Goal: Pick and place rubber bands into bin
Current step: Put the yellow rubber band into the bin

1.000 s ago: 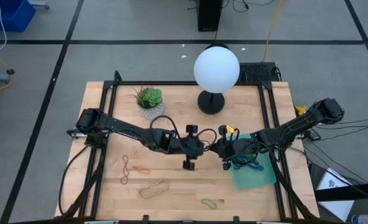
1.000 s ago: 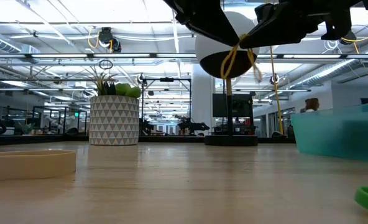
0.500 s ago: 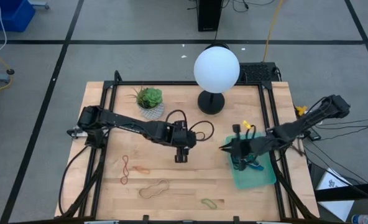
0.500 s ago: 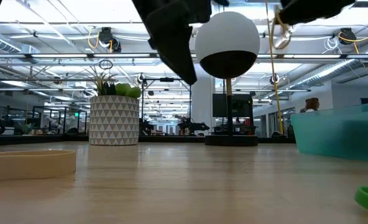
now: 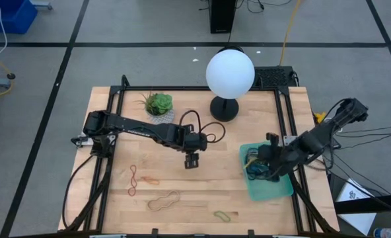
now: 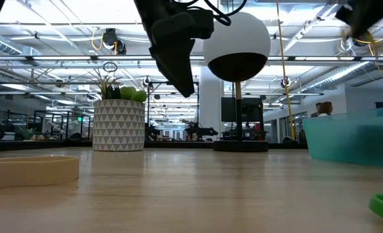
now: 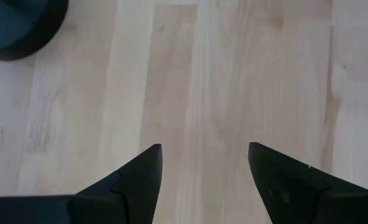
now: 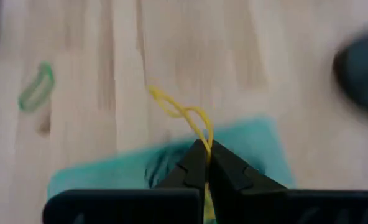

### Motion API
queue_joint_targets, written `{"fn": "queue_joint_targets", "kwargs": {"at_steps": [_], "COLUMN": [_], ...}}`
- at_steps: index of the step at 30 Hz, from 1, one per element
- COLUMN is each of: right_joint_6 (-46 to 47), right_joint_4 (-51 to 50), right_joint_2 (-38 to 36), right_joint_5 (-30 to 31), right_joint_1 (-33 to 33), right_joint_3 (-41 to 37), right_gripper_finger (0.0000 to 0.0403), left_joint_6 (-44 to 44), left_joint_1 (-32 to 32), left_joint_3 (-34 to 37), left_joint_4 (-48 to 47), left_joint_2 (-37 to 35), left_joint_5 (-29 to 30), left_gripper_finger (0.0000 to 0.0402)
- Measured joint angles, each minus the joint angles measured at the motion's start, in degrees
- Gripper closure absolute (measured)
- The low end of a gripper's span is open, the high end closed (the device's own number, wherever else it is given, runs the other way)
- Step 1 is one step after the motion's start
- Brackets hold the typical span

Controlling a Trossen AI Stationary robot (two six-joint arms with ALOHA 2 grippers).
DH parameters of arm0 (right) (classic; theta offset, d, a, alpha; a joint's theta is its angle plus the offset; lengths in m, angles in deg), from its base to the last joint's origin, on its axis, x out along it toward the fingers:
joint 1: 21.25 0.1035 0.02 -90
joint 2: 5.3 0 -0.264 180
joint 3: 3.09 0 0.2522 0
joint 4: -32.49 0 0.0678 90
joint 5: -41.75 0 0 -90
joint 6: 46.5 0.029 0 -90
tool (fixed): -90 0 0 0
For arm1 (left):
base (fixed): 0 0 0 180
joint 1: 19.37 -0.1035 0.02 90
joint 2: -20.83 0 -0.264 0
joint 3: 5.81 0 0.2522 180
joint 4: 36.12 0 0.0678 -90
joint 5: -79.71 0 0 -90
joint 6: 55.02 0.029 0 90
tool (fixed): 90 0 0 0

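Table (image 5: 209, 192) of pale wood (workshop behind)

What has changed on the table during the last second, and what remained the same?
The two hands were close together mid-table. The right hand, shut on a yellow rubber band, carried it right, over the bin. The left hand, open and empty, drew back left. The loose rubber bands near the front edge and the plant pot stayed put.

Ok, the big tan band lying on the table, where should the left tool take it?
Come straight down on the tan band: it lies flat. Pinch across its narrow waist, where the two strands run close, so the open left tool probably catches both.
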Motion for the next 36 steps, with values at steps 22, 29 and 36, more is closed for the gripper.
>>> {"fn": "queue_joint_targets", "kwargs": {"at_steps": [22,29,36], "right_joint_6": [16.7,18.5,19.0], "right_joint_4": [7.8,7.8,7.8], "right_joint_2": [5.2,5.1,5.2], "right_joint_5": [-9.9,-10.2,-10.1], "right_joint_1": [1.2,1.2,1.2], "right_joint_3": [-22.6,-23.1,-23.1], "right_gripper_finger": [0.0403,0.0392,0.0355], "left_joint_6": [0.3,0.7,1.7], "left_joint_1": [-0.3,-0.1,0.6], "left_joint_3": [0.0,0.0,0.0], "left_joint_4": [2.6,5.6,5.5], "left_joint_2": [0.0,0.0,0.0], "left_joint_5": [0.0,0.0,0.0], "left_gripper_finger": [0.0156,0.0156,0.0156]}}
